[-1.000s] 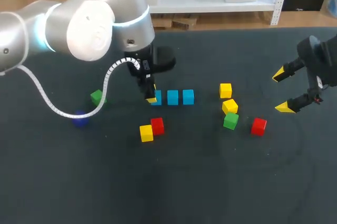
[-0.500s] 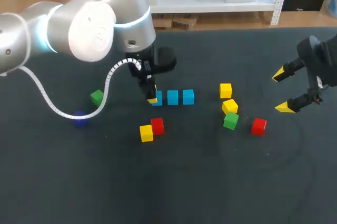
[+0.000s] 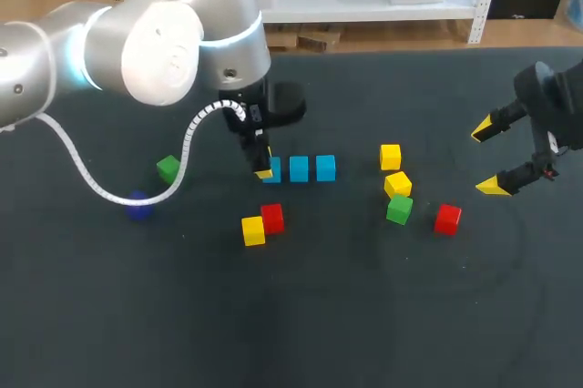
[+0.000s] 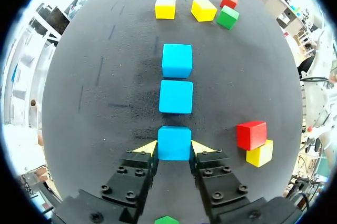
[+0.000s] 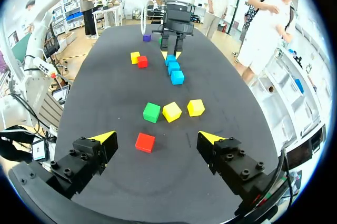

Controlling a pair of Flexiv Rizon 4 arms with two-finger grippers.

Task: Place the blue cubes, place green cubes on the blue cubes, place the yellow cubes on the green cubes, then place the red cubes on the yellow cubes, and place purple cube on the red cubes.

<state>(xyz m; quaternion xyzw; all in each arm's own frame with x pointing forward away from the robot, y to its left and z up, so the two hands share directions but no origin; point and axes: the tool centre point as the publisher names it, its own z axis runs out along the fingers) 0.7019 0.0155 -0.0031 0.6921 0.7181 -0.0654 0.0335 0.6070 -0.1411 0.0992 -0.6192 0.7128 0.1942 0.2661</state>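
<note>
- Three plain blue cubes are seen in the head view, set in a row on the dark matte table [image 3: 273, 315]. The end blue cube [image 3: 273, 170] is held at table level by the left gripper [image 3: 262, 168]. The right gripper [image 3: 487, 158] hangs wide open, well apart from the row, beyond a small red cube [image 3: 447, 219].
- Seen from the left wrist, the end blue cube [image 4: 174, 143] is touched on both sides by the yellow fingertips [image 4: 147, 148], so it is judged to be gripped. It rests in line with the two other blue cubes [image 4: 176, 97] just ahead. The placing step is judged nearly done. The jaws are best opened evenly and then lifted straight up, so that the row is not skewed.
- Seen from the right wrist, the right gripper [image 5: 156, 136] is spread wide and holds nothing. The small red cube [image 5: 145, 142] lies on the table between its fingers, untouched, and a small green cube [image 5: 151, 112] sits just ahead, a likely next pick.
</note>
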